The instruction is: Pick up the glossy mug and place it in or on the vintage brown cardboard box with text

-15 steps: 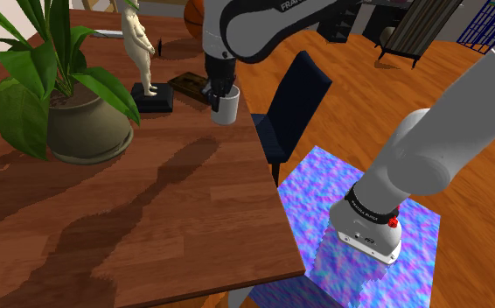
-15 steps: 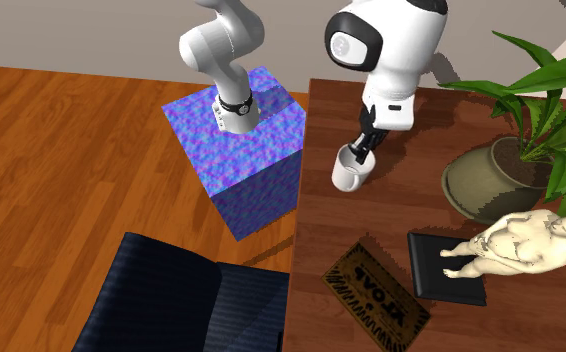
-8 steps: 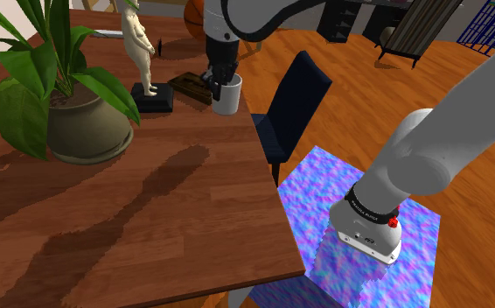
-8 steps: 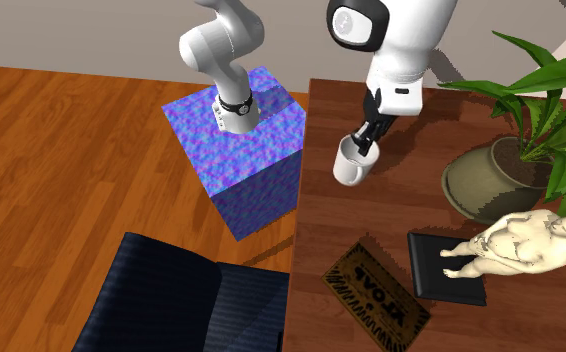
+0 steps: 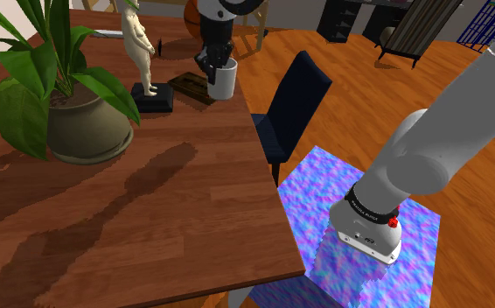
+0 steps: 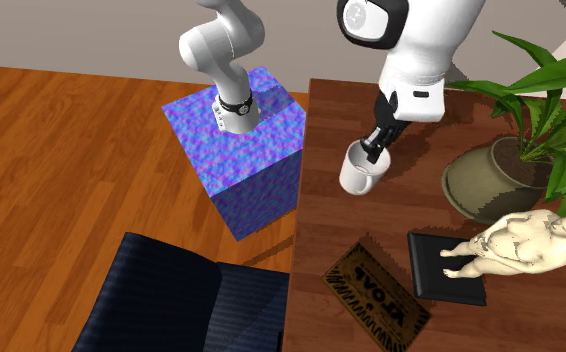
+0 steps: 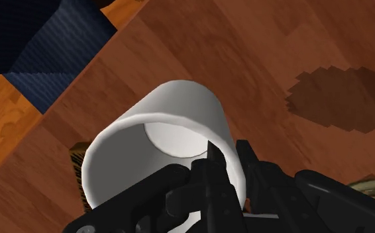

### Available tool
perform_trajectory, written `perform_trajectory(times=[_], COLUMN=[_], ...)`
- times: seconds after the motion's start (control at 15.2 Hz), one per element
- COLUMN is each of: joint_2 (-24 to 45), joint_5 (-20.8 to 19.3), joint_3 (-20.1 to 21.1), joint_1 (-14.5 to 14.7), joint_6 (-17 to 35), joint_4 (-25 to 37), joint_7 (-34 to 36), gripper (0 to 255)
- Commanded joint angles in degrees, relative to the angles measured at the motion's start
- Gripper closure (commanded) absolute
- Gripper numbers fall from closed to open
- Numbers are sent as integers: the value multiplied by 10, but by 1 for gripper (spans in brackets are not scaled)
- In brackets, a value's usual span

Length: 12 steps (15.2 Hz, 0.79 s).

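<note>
One gripper (image 6: 376, 148): clamped across the mug's wall at the rim, one side inside and one outside; it hangs above the worktop, near the box on the side facing the stand.
Mug (image 6: 359, 175): plain glossy white, held by its rim and, I judge, clear of the worktop. In the wrist view its mouth tips toward the camera. It sits near the box but, going by the second exterior view, not yet over it.
Box (image 6: 376, 297): flat, brown, with dark lettering, lying on the worktop (image 6: 371, 230) close to the edge, with nothing on it.
Deciding relation: the box lies beyond the mug, away from the stand, with its long axis slanting across that line. The carry, as I read it, must go on outward before any lowering.
Figurine (image 6: 521, 243): pale, on a black base (image 6: 446, 268) that sits just beside the box, away from the worktop's edge.
Chair (image 6: 181, 300): dark blue, on the floor past the edge nearest the box.
Plant (image 6: 511, 150): potted, leafy, farther from the box than the figurine.
Stand (image 6: 256, 150): blue-purple, well apart from the box.
</note>
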Motion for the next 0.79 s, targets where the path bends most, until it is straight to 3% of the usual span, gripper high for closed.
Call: perform_trajectory(times=[0.0,0.73], joint_2=[35,252], joint_5=[-7,-31], joint_3=[-7,-39], joint_1=[-8,-38], joint_6=[-7,-85], joint_4=[43,339], joint_7=[-12,-76], gripper=[255,255])
